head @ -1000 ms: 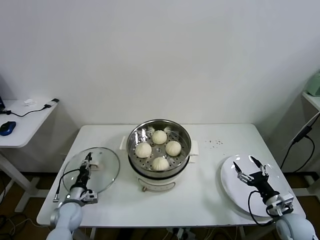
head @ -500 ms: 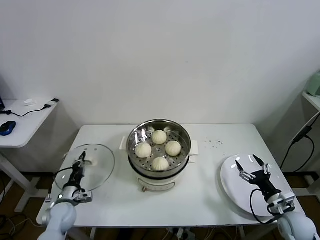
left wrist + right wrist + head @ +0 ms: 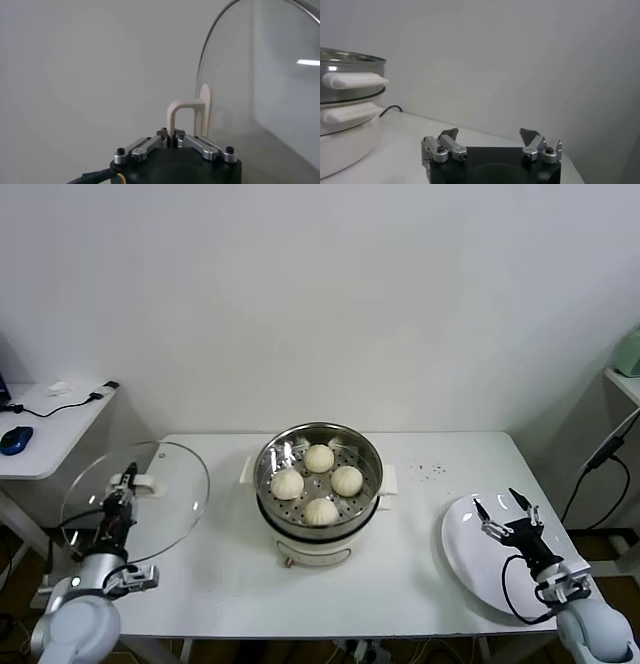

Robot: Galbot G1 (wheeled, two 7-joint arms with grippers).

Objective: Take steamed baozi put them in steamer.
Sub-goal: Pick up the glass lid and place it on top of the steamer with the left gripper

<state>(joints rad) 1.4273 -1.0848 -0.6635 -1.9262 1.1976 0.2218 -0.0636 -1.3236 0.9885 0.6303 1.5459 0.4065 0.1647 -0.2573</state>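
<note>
**Buns seated, lid coming up for cover**

We are seeing all four small cream-white steamed baozi (image 3: 318,483) sitting dome-up on the perforated tray inside the round shiny stainless-steel steamer (image 3: 318,446), well apart from both sets of jaws. Being round, they are showing no long axis; their smooth tops are facing straight up, and the pot's open mouth is facing up too. We are judging the loading done, with covering as the step in hand.

That is why our left gripper (image 3: 170,135) is pinching the white handle (image 3: 187,114) of the round glass lid (image 3: 136,500), jaws closed tight on it, and holding the lid roughly level off to the pot's side.

Our right gripper (image 3: 508,517) is hanging over the large flat white plate (image 3: 465,559), jaws spread wide with nothing between them.
</note>
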